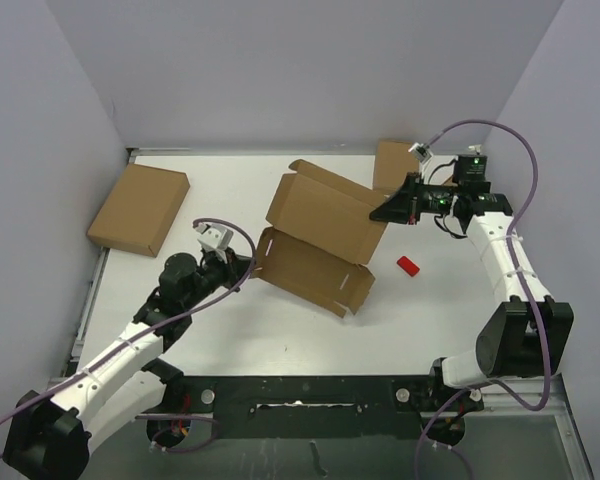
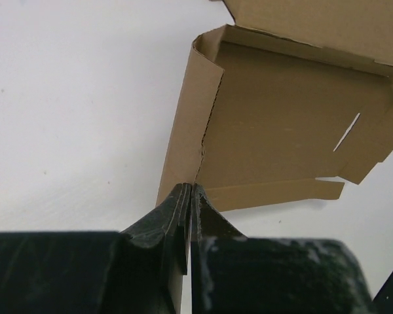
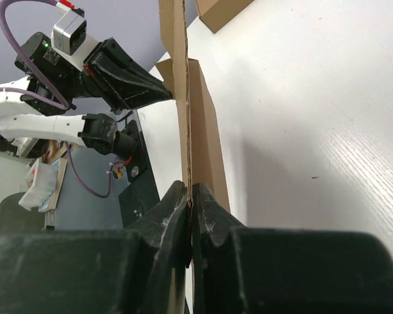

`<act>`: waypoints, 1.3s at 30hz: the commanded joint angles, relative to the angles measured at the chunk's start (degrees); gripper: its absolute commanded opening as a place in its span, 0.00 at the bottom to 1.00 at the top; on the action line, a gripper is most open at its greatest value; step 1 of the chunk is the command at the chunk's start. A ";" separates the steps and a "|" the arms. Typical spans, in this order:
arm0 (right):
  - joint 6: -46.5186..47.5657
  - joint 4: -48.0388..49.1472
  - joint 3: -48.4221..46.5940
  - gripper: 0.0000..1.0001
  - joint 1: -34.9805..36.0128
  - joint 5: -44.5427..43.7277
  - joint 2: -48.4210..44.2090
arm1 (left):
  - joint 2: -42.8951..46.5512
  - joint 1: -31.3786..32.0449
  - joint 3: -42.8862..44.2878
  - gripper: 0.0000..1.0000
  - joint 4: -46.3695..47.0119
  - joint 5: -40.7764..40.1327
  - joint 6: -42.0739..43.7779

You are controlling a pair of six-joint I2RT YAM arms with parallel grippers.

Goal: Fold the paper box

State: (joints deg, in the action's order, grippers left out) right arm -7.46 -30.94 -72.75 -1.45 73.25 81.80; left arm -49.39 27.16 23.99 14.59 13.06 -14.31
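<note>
The paper box (image 1: 325, 215), brown die-cut cardboard, is held up opened out over the table's middle with its lid panel tilted up at the back. My left gripper (image 1: 252, 262) is shut on the box's left side flap. In the left wrist view the flap (image 2: 187, 124) runs edge-on into the shut fingertips (image 2: 190, 190), with the slitted base (image 2: 281, 131) beyond. My right gripper (image 1: 382, 212) is shut on the right edge of the raised panel. In the right wrist view that panel (image 3: 181, 78) stands edge-on between the closed tips (image 3: 190, 193).
A larger flat brown box (image 1: 140, 208) lies at the far left by the wall. A smaller brown box (image 1: 395, 163) sits at the back behind the right arm. A small red object (image 1: 408, 264) rests on the table to the right of the paper box.
</note>
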 commanded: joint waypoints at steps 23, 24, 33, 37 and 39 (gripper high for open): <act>21.63 -12.70 -5.67 0.00 4.17 0.47 9.08 | 5.62 2.99 1.21 0.00 -22.01 -10.43 -3.71; 22.64 -13.41 -6.21 0.00 4.17 0.59 9.20 | 5.68 2.99 0.97 0.00 -22.00 -10.35 -4.02; 27.54 -15.91 -8.06 0.00 4.52 0.01 8.48 | 9.33 2.92 -0.78 0.37 -25.06 -11.27 -14.19; 27.13 -15.10 -7.40 0.00 4.51 -1.26 7.51 | 16.38 2.93 -2.15 0.53 -30.91 -12.01 -24.19; 26.05 -13.98 -6.73 0.00 4.37 -1.83 6.99 | 20.35 2.92 -4.06 0.56 -32.46 -10.96 -30.74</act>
State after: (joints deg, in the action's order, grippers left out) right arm 18.15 -46.52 -78.19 3.01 71.00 91.70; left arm -35.86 30.26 21.87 -13.80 1.93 -31.77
